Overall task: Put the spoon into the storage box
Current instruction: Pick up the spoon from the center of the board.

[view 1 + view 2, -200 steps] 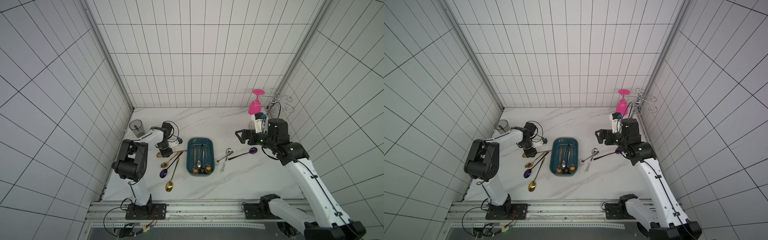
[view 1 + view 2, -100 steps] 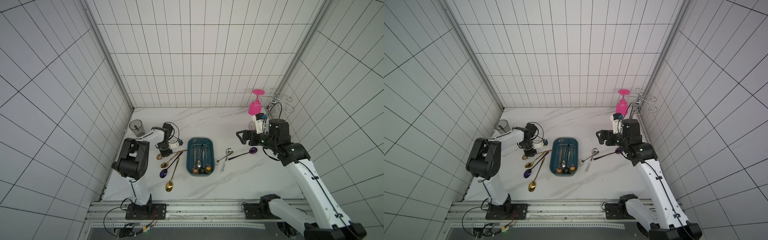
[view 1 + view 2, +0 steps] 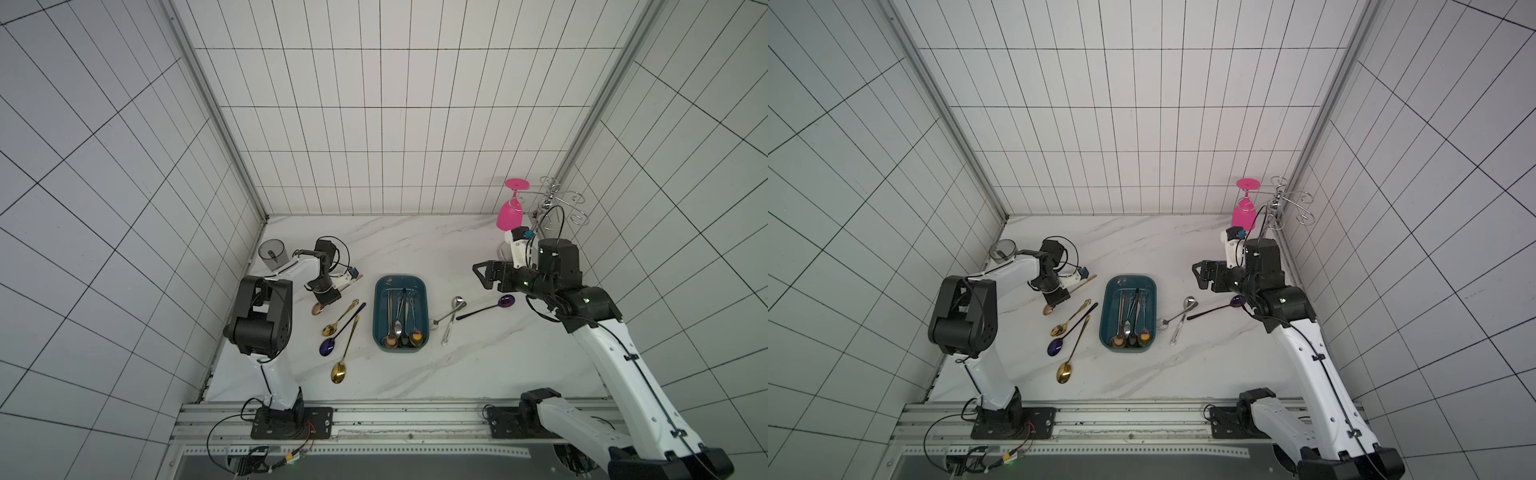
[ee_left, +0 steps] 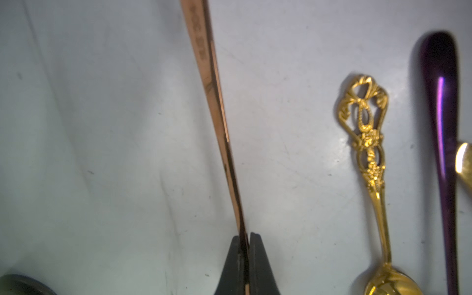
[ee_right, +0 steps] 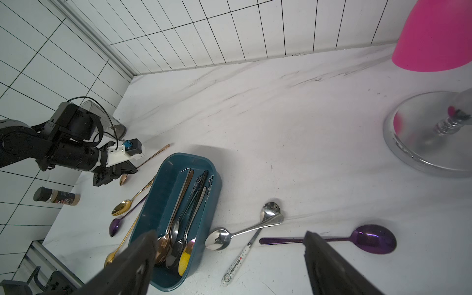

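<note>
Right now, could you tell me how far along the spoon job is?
Done: several spoons lie in the storage box. In hand: the left tool is shut on the rose-gold spoon, not yet boxed; the right tool is open and empty. Left: the ornate gold spoon, dark purple spoon and plain gold spoon, plus two silver spoons and the violet spoon across the box.

Marbled white table [image 3: 415, 249] under storage box [image 3: 423, 303], scattered spoons [image 3: 338, 372], grey cup [image 3: 272, 255].

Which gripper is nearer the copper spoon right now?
Left. The left gripper is shut on the handle of the copper spoon; the right gripper stands open well away, on the other side of the storage box.
</note>
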Robot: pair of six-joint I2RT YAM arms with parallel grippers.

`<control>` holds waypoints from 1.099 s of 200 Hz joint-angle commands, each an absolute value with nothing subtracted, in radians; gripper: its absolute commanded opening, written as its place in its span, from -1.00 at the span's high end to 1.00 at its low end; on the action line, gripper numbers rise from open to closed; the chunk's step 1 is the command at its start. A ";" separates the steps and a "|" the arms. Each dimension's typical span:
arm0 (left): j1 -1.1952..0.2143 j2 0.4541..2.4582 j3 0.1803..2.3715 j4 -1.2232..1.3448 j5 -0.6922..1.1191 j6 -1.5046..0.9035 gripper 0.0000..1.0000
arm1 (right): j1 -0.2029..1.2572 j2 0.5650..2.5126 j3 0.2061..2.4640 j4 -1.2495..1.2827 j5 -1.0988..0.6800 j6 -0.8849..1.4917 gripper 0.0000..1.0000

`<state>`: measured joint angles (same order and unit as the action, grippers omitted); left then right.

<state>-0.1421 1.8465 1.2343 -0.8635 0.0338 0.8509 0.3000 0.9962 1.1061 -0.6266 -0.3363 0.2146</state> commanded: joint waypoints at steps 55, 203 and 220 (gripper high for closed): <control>-0.121 1.709 1.389 -0.886 0.372 0.662 1.00 | 0.287 0.991 1.066 -0.562 -0.430 0.281 -0.86; -0.173 1.483 1.178 0.008 1.197 -0.555 1.00 | 0.308 1.072 1.054 -0.165 -0.744 0.575 -0.73; -0.223 1.490 1.150 0.037 1.253 -0.603 1.00 | 0.322 1.095 1.020 -0.013 -0.797 0.662 -0.68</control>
